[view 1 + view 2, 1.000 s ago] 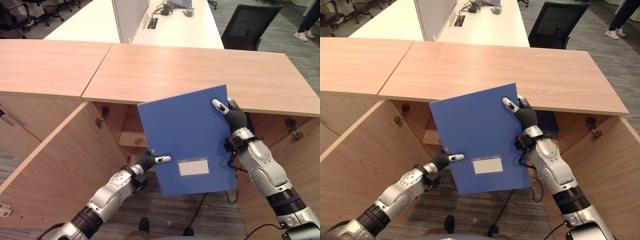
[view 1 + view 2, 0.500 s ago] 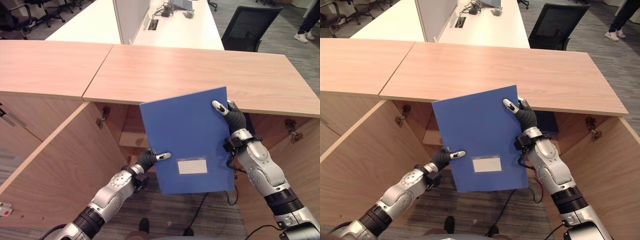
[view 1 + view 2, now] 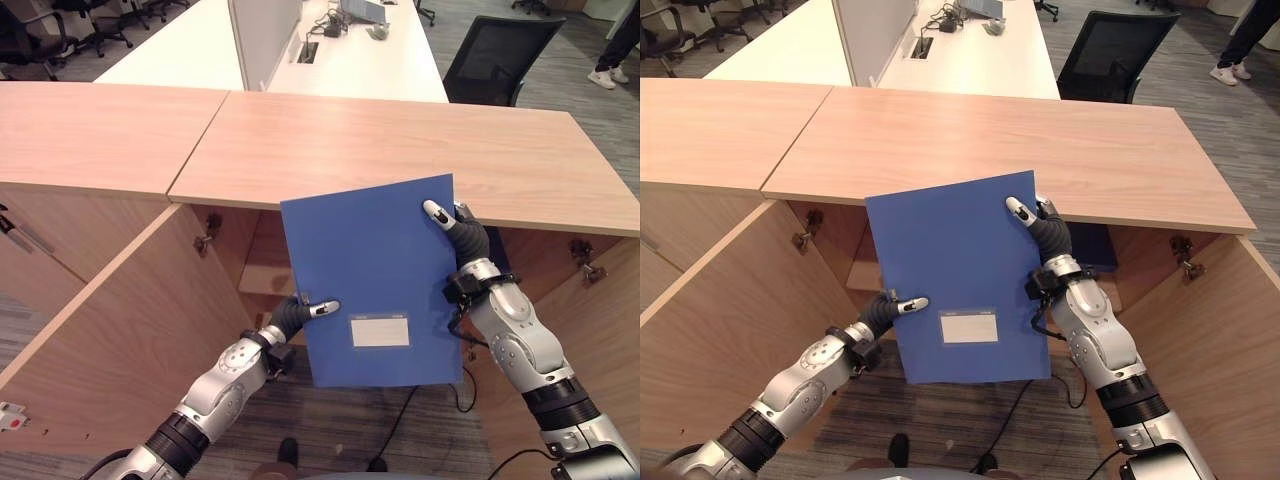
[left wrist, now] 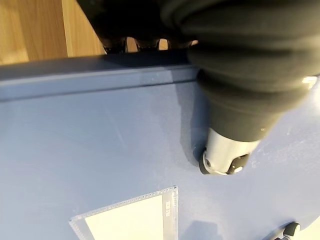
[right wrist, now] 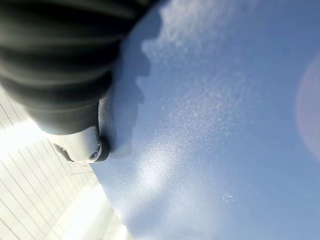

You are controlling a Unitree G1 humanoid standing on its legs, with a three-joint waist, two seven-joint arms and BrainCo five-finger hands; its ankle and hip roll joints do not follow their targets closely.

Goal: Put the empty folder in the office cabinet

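Observation:
A blue folder (image 3: 370, 270) with a white label pocket (image 3: 380, 332) is held upright in front of the open wooden cabinet (image 3: 262, 260). My left hand (image 3: 297, 313) pinches its lower left edge, thumb on the front cover (image 4: 125, 165). My right hand (image 3: 462, 234) grips its upper right edge, thumb on the front cover (image 5: 210, 125). The folder hides most of the cabinet's inside; a shelf (image 3: 262, 278) shows to its left.
The cabinet's left door (image 3: 110, 330) and right door (image 3: 600, 330) stand open. A long wooden top (image 3: 400, 140) runs over the cabinet. Behind it are white desks (image 3: 340, 50), a black chair (image 3: 500, 50) and a person's legs (image 3: 620, 45) at the far right.
The folder has turned a little more upright and shifted slightly forward toward the cabinet; my left hand has closed on it, and my right hand keeps its hold.

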